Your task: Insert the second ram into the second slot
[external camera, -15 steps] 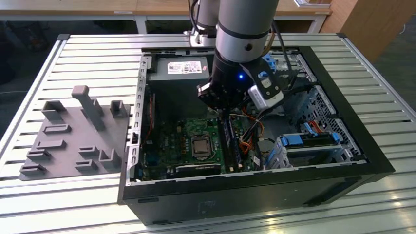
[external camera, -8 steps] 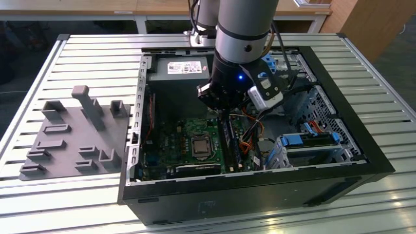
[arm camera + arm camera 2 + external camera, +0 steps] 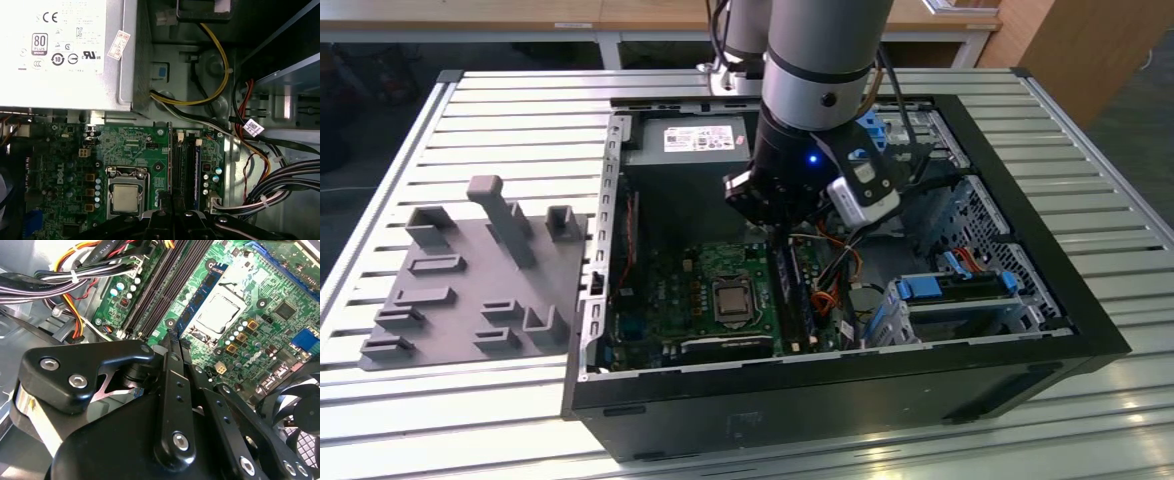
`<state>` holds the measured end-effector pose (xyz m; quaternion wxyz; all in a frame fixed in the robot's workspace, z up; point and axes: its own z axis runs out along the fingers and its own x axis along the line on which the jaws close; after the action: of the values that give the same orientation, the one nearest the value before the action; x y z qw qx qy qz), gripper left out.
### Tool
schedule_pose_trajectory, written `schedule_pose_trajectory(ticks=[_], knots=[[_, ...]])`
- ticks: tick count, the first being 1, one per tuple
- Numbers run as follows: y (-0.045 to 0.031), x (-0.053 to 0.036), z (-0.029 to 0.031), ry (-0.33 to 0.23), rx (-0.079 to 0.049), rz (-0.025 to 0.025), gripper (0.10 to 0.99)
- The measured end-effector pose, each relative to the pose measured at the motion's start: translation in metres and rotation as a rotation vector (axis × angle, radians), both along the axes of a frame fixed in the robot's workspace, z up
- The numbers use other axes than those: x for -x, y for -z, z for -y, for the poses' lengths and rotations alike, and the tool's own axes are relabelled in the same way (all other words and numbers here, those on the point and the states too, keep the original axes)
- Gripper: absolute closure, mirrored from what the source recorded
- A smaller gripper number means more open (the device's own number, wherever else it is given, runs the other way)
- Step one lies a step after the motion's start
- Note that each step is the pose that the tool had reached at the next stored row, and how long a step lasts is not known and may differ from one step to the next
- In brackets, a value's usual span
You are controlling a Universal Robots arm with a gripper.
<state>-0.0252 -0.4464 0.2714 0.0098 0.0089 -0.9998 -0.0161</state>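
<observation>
In the exterior view, a black metal computer case [image 3: 787, 425] lying open-sided on the slatted aluminium worktop [image 3: 494, 120], a grey plastic fixture plate [image 3: 454, 290] beside it on the exterior view's left. Reaching down into the case, a grey robot arm [image 3: 821, 60], its black end effector [image 3: 781, 240] low over the green motherboard [image 3: 700, 275]. In the second wrist view, end effector [image 3: 178, 338] narrow: black metal fingers [image 3: 172, 390] drawn close together, tips just at the near end of the second ram [image 3: 202, 290], a thin flat blue circuit-board stick with dark chips, standing on edge beside the square silver processor socket [image 3: 220, 312]; touching or not, and which slot, impossible to tell. In the first wrist view, fingertips [image 3: 161, 205] close together over the long black memory slots [image 3: 182, 165], silver box-shaped power supply [image 3: 65, 50] adjoining the motherboard's edge.
</observation>
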Motion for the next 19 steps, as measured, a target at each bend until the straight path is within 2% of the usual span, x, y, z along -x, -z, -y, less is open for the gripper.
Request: schedule_pose_trajectory(ticks=[4, 19], knots=[[0.0002, 0.0, 0.0, 0.023, 0.0, -0.0026, 0.957], [0.0023, 0.0004, 0.0008, 0.035, 0.0, -0.0029, 0.957]])
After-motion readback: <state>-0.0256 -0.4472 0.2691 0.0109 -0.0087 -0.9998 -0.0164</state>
